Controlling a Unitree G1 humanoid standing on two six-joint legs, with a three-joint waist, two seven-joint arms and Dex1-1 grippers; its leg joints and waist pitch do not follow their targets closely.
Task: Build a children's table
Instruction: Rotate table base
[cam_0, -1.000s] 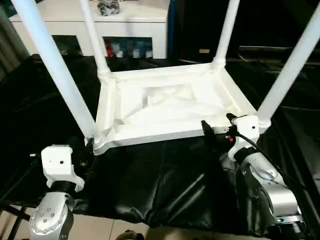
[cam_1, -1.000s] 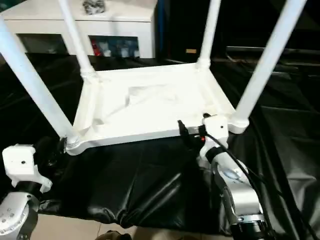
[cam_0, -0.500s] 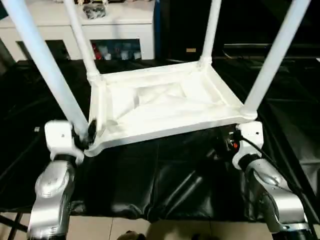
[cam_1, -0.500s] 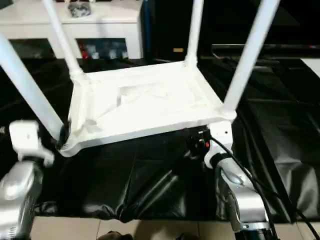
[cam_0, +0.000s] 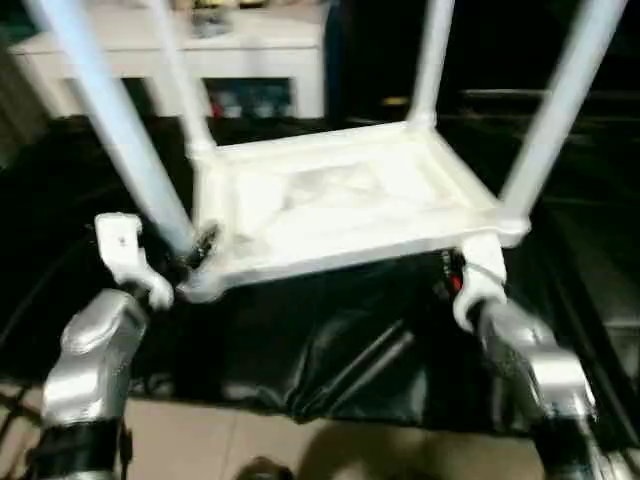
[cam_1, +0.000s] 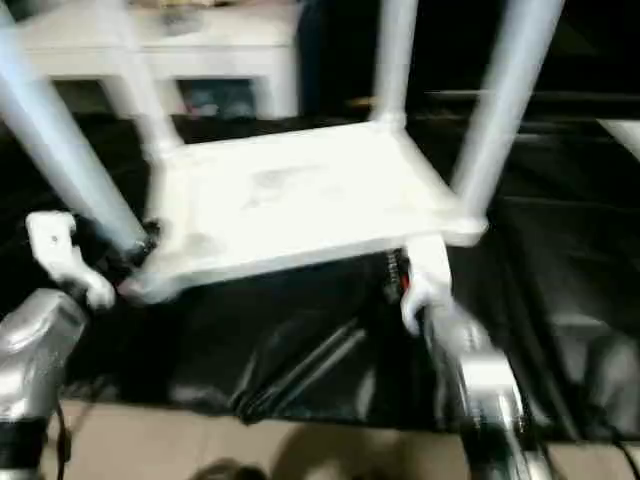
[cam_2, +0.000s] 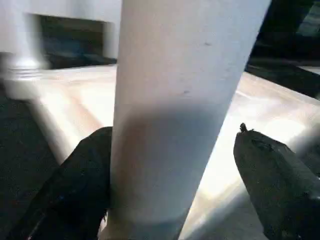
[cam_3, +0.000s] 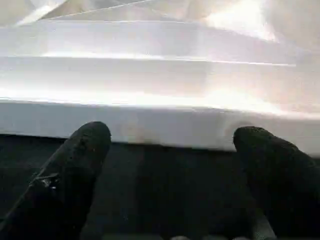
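One white tabletop (cam_0: 340, 205) lies upside down on the black-covered surface (cam_0: 330, 340), and four white legs (cam_0: 130, 150) rise from it, one at each of its four corners. Two silver forearms reach in from the near edge, each ending in one end effector: the left end effector (cam_2: 172, 165) by the near left corner, the right end effector (cam_3: 172, 165) by the near right corner. One white cabinet (cam_0: 250, 50) stands beyond the far edge.

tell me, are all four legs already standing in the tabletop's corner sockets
Yes, four white legs rise from the corners of the upside-down tabletop.
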